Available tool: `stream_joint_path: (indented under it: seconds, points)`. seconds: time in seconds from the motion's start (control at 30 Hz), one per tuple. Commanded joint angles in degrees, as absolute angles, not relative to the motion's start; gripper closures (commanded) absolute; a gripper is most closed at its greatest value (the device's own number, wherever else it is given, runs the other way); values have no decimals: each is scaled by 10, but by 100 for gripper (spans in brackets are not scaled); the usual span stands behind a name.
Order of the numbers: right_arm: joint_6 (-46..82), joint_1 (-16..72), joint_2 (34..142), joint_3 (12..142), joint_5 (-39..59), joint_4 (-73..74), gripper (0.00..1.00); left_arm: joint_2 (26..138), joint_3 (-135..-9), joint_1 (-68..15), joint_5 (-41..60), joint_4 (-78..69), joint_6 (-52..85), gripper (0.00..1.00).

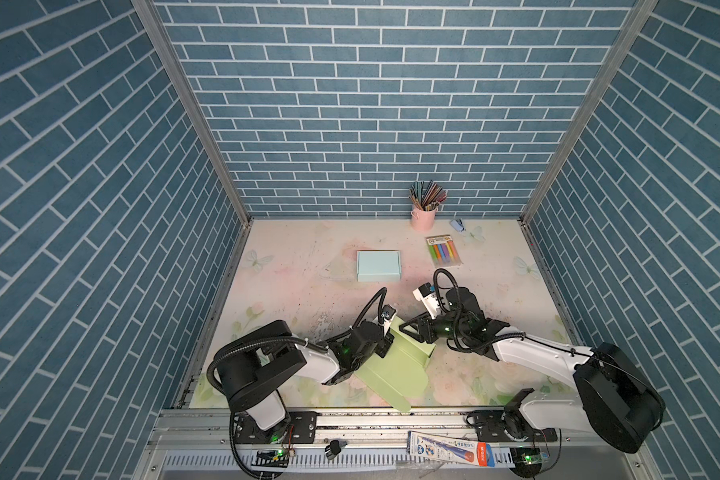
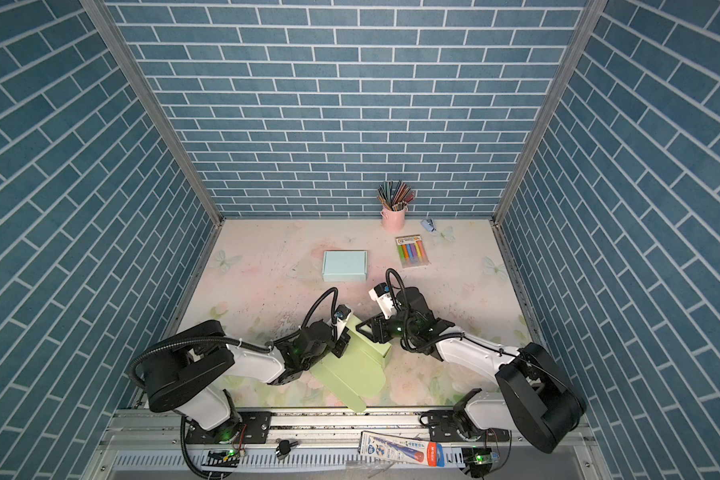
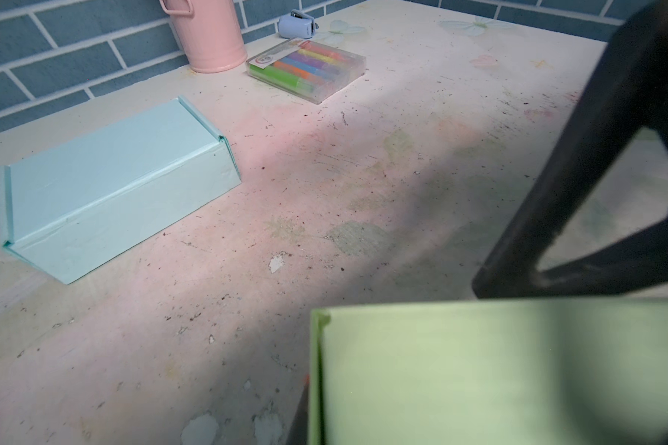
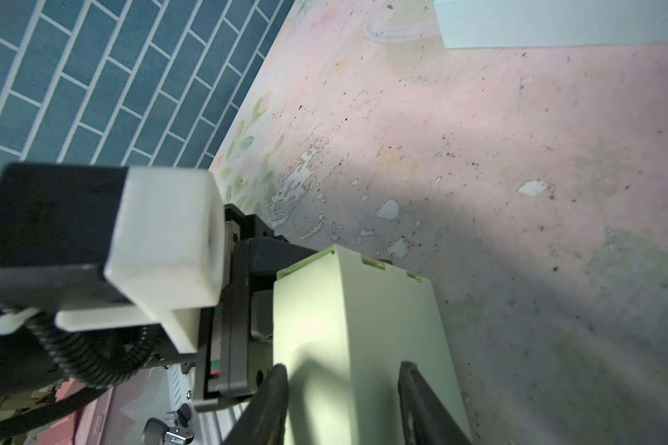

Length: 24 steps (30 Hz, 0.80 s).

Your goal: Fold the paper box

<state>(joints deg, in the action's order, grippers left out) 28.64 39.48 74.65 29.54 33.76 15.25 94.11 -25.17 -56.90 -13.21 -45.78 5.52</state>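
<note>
Left tool (image 1: 385,348): jaws together. In both top views it sits at the left edge of the green paper box (image 1: 395,368), and it appears to pinch that left side wall, though its fingertips are hidden behind the tool body. The left wrist view shows a green panel close before the lens, at lower right.

Right tool (image 4: 344,389): jaws apart. In the right wrist view one finger stands on each side of the box's raised far-right wall. Whether either pad touches the card cannot be told.

Green paper box: on the surface (image 1: 308,299), near the front edge and about mid-width, between the two tools. The far-right wall stands upright with small tabs showing at its end. The long lid panel lies flat, pointing toward the near edge.

Step in hand, as judged: forming and locking the side walls. The lid has not been closed.

Next move, as judged: the right tool should close on or press the raised wall so that its tabs seat, while the left tool steadies the opposite side. Thin card will crease if it is squeezed off the fold line.

Further out: a folded light-blue box (image 1: 378,266) sits far-centre and well apart. A marker pack (image 1: 444,251) and a pink pencil cup (image 1: 424,216) are at far right.
</note>
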Motion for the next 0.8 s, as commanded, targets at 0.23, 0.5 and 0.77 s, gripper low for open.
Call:
stream_joint_path:
  seconds: [0.23,0.5,0.77]
  points:
    - [321,399,745,282,346,185,53,951,-252,-572,-130,-472,51,90]
    - [337,398,747,279,358,201,53,940,-233,-572,-129,-487,53,88]
    - [363,376,753,268,349,225,54,936,-225,-572,-131,-489,57,85]
